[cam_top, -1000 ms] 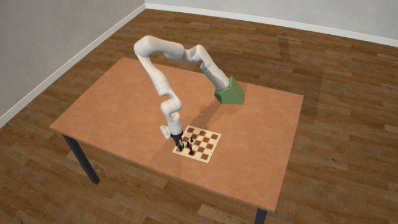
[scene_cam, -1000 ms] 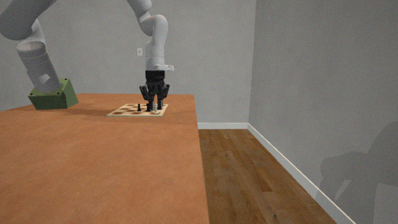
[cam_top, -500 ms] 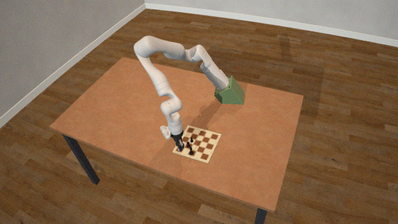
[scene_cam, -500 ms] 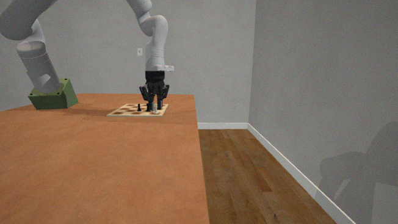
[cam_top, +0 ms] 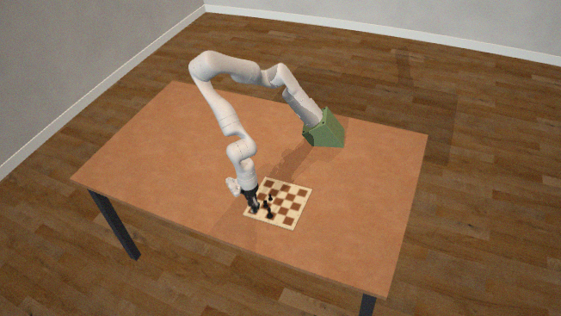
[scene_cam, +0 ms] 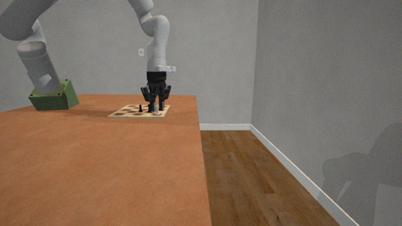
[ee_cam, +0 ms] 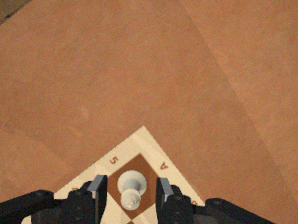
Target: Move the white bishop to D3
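Observation:
The white bishop [ee_cam: 131,188] stands upright on a dark corner square of the small chessboard [cam_top: 279,202]. It also shows in the exterior view [scene_cam: 157,109], at the board's near right corner. My gripper [ee_cam: 131,190] is lowered over it with one finger on each side. There is a gap between each finger and the piece, so the gripper is open around it. In the top view the gripper [cam_top: 254,207] hides the bishop. The gripper [scene_cam: 156,104] reaches down to the board.
Three black pieces [cam_top: 270,197] [cam_top: 269,213] stand on the board close to the gripper; one shows as a small pawn [scene_cam: 140,108]. The arm's green base [cam_top: 324,128] sits behind the board. The table edge lies well beyond the board's corner.

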Tool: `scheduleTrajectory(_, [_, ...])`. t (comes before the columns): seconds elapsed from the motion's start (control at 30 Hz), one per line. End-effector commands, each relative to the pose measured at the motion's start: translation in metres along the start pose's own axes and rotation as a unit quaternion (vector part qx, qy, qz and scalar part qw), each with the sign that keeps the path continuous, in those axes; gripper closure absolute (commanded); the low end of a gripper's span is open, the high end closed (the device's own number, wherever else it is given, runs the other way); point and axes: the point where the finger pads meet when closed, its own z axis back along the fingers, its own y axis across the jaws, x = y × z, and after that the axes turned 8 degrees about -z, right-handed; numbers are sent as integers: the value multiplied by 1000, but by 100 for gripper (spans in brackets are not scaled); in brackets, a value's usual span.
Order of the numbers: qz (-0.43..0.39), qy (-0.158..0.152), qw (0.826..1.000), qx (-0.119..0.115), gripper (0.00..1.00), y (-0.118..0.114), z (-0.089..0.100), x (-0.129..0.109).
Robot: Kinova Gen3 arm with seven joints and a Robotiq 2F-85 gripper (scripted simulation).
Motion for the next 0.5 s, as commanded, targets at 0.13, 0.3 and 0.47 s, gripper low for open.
scheduleTrajectory(0.13, [0, 0, 1000, -1, 63, -1, 1, 0])
scheduleTrajectory(0.3, [0, 0, 1000, -1, 100, -1, 1, 0])
scheduleTrajectory(0.47, [0, 0, 1000, -1, 100, -1, 1, 0])
